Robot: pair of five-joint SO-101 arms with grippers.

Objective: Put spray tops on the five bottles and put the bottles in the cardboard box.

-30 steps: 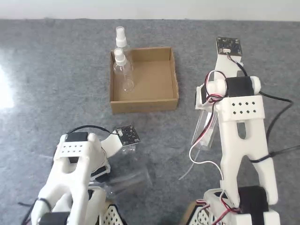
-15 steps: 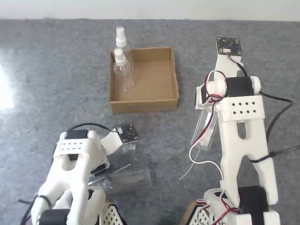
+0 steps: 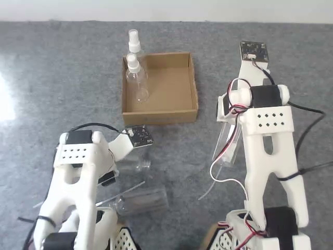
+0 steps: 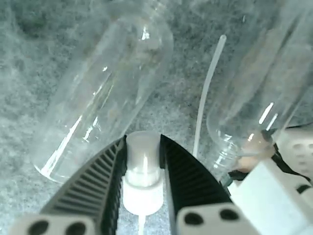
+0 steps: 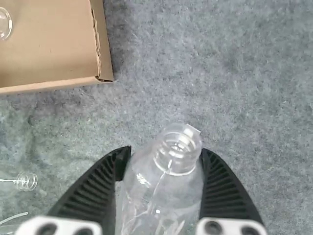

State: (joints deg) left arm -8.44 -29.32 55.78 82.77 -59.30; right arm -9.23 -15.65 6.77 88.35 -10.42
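**Left arm lifted a spray top clear of the lying bottles**

Over the last second the left arm rose from its low crouch over the grey felt-like table cover (image 3: pixel 62 78). Its wrist drew up toward the brown cardboard box (image 3: pixel 161 117). The left gripper (image 4: pixel 143 147) was clamped shut on a white plastic spray top (image 4: pixel 143 178), one ribbed black finger pressed to each side of it. As the arm came up, a separate thin white dip tube (image 3: pixel 124 190) lay across the cover. It ran past one clear, uncapped plastic bottle (image 4: pixel 105 93) lying on its side, with a second bottle of the same kind (image 4: pixel 259 83) just beside it.

The right arm had not moved. The right gripper (image 5: pixel 165 152) gripped a third clear bottle (image 5: pixel 171 181) by its body, holding it near upright with its threaded neck open and facing up, to the right of the box.

The box held one clear capped bottle (image 3: pixel 139 86) standing by its left wall, as before. Another capped bottle (image 3: pixel 134 41) stood at the far left corner; whether it was inside or just behind the wall could not be told.

The pick of the top looked done. The likely next step was carrying it across and threading its tube into the held bottle's neck. By this count, three bottles were left to cap.
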